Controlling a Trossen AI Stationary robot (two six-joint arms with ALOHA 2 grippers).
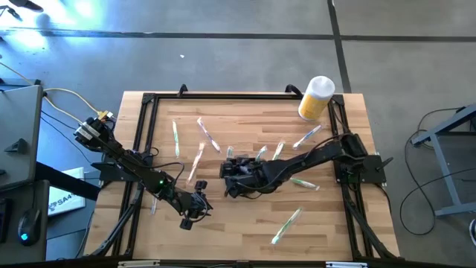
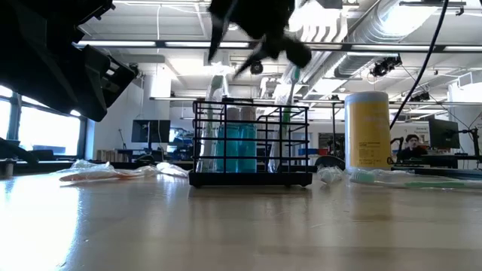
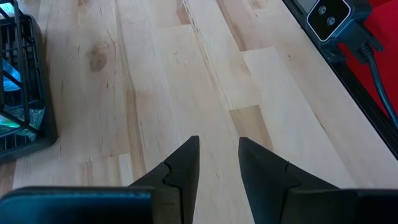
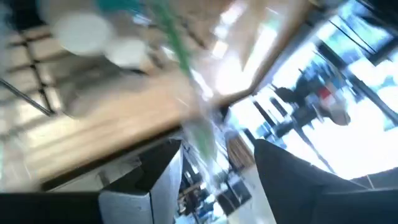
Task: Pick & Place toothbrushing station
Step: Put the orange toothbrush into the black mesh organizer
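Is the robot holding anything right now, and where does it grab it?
The right gripper is open and holds nothing, above the black wire caddy. The left gripper is open and holds nothing.

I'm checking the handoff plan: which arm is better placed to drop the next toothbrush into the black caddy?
Right. The right gripper hangs over the black caddy with its jaws open and empty; the left gripper sits aside, empty.

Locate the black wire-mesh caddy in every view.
High view: black wire-mesh caddy at table centre, under the right tool.
Low view: centre, blue items inside.
Left wrist view: at the edge.
Right wrist view: too blurred to tell.
Shared landmark: yellow cylinder, also in the low view.
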